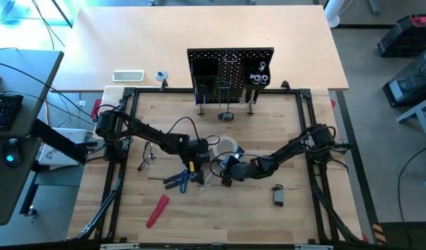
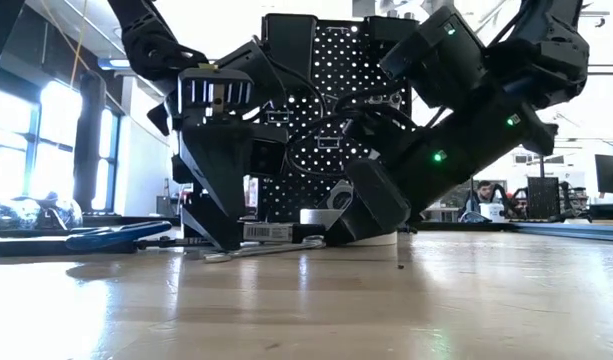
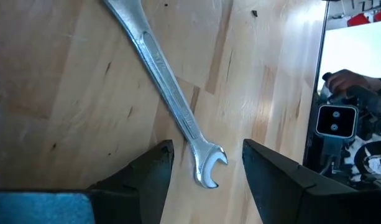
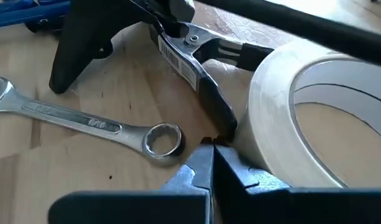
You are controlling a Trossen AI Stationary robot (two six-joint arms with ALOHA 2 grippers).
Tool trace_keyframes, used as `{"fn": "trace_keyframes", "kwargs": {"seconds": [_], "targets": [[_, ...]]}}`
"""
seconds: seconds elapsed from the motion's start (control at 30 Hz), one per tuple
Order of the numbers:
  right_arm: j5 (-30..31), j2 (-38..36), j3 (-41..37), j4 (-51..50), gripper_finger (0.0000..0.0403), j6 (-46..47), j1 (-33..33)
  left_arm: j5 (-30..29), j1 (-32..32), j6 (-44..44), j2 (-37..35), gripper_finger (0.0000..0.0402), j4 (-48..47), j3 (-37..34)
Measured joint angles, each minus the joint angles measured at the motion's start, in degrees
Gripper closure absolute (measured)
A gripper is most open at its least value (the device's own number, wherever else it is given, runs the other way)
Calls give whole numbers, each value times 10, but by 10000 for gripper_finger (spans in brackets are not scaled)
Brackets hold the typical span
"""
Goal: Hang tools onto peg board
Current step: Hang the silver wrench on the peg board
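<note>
A silver wrench [image 3: 168,87] lies flat on the wooden table. My left gripper [image 3: 207,146] is open, slanting down, with one finger on either side of the wrench's open-jaw end [image 3: 209,168]; I see no contact. My right gripper [image 4: 212,149] is shut and empty, its tips low over the table between the wrench's ring end [image 4: 162,140] and the white tape roll [image 4: 314,118]. Black-handled pliers [image 4: 196,62] with a barcode label lie beside the roll. The peg board [image 1: 230,69] stands upright at the table's far edge. My right gripper's shut fingertips [image 4: 206,163] stand right at the free end of one black pliers handle [image 4: 226,132], coming in slanting down from the table's right. Whether they touch it I cannot tell.
Blue-handled pliers [image 1: 181,179] lie just near of the left gripper [image 1: 199,161]. A red-handled tool [image 1: 157,210] lies near the front left, a small tape measure [image 1: 277,196] at the front right, and another small tool [image 1: 146,158] to the left. Bare wood stretches along the near edge.
</note>
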Motion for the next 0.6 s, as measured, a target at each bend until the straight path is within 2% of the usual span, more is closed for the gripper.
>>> {"fn": "trace_keyframes", "kwargs": {"seconds": [0.13, 0.43, 0.6], "targets": [[23, -4, 0, -10, 401, 2, 13, 0, 0, 11, 0, 211, -1, 0], [32, -38, -2, -17, 401, -38, 15, -2, 0, 17, 0, 211, -8, 1], [-23, -38, -2, 24, 396, -58, 12, -2, 0, 17, 0, 211, -7, 1]]}}
